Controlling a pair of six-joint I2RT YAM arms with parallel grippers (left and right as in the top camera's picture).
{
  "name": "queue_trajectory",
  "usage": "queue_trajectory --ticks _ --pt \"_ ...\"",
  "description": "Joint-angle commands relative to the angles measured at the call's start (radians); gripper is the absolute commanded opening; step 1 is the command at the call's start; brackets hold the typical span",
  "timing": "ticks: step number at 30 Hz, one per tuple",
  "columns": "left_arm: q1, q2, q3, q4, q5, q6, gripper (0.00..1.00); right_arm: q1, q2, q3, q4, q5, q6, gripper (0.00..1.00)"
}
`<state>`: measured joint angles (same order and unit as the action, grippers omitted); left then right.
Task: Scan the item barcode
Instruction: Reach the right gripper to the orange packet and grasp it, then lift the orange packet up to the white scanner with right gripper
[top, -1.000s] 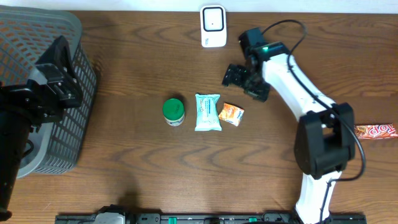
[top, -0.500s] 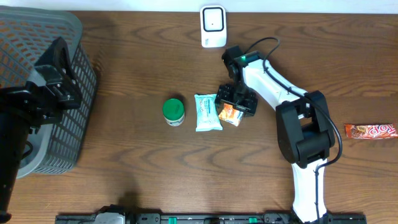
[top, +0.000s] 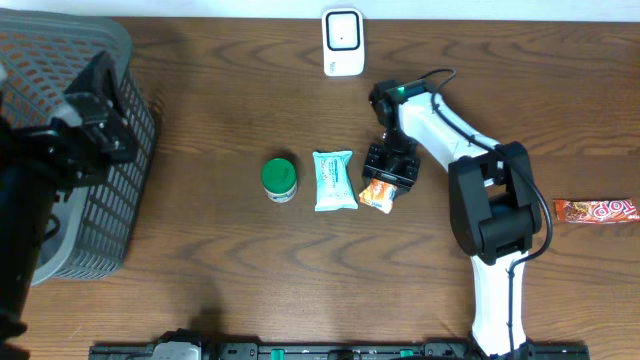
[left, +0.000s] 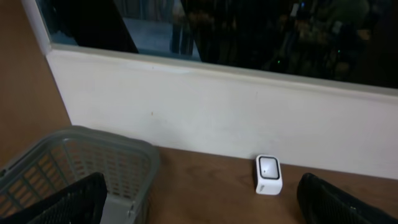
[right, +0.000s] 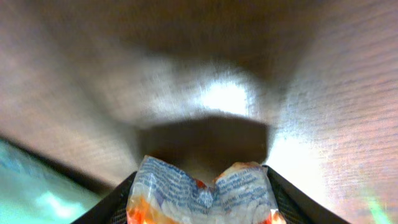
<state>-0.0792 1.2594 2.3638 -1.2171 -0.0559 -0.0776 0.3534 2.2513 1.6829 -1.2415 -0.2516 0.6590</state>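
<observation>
A small orange and white snack packet (top: 376, 196) lies right of the table's middle. My right gripper (top: 383, 184) comes down on it from above. In the right wrist view the packet (right: 202, 193) sits buckled between the two black fingers (right: 292, 200), pinched by them from both sides, with my right gripper (right: 202, 208) half closed on it. The white barcode scanner (top: 342, 42) stands at the table's back edge and shows in the left wrist view too, scanner (left: 268, 175) below the white wall. My left gripper (left: 202, 208) is open and empty, raised over the basket at the far left.
A green-lidded jar (top: 279, 180) and a teal packet (top: 334, 180) lie just left of the orange packet. A red candy bar (top: 598, 211) lies at the right edge. A grey mesh basket (top: 120, 60) fills the left side under my left arm (top: 60, 170).
My right gripper came down from near the scanner onto the orange packet and narrowed its jaws around it. The packet shifted slightly toward the front. The left arm barely moved.
</observation>
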Motion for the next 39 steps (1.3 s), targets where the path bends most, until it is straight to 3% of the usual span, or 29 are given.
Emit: queue_trajectory --ticks 1,6,15,23,30,33,39 --pt "0.004 0.000 -0.045 0.028 -0.009 0.006 0.98 -0.042 0.013 0.029 -0.065 -0.221 -0.207 0.53" --pt "0.004 0.003 -0.090 0.052 -0.009 0.006 0.98 -0.097 0.013 0.029 -0.212 -0.361 -0.366 0.52" --pt "0.004 0.021 -0.105 0.060 -0.009 0.006 0.98 -0.111 0.013 0.029 -0.356 -0.463 -0.455 0.51" --pt "0.004 0.022 -0.105 0.060 -0.009 0.006 0.98 -0.110 0.013 0.058 -0.312 -0.465 -0.449 0.45" --pt "0.004 0.024 -0.105 0.060 -0.009 0.006 0.98 -0.109 0.013 0.280 -0.307 -0.463 -0.447 0.47" --pt "0.004 0.030 -0.108 0.060 -0.008 0.006 0.98 -0.109 0.013 0.420 -0.271 -0.401 -0.431 0.49" --pt "0.004 0.037 -0.128 0.068 -0.008 0.006 0.98 -0.082 0.013 0.562 -0.024 -0.004 -0.211 0.46"
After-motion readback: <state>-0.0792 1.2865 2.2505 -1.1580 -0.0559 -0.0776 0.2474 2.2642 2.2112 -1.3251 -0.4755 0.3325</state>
